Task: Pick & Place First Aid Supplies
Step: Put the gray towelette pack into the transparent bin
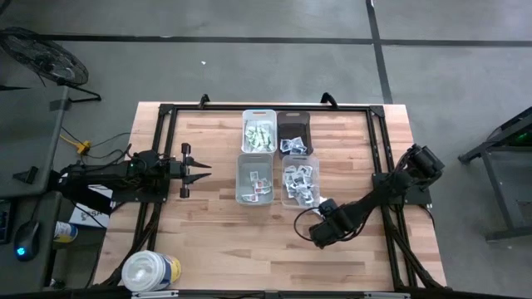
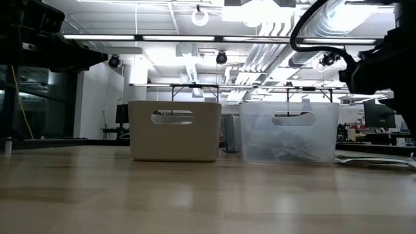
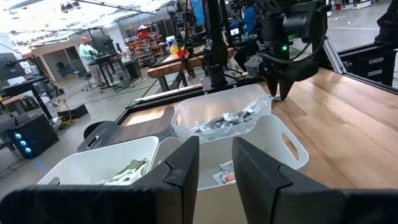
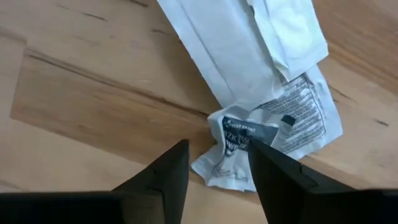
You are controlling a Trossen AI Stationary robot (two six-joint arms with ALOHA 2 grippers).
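right gripper | fingers apart, one tip touching crumpled packet on table | left gripper | fingers slightly apart, holding nothing

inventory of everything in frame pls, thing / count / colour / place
bins: four, white, dark and clear, clustered at table centre
packets: many, white, some greenish, inside the bins
loose packets: a few, white with dark print, on the wood under the right tool
tub: one, white with yellow-blue label, near-left table corner
table: one, light wood, black frame
people: two, far back in the room
left tool: open, empty, left of the bins
right tool: open, low over the loose packets
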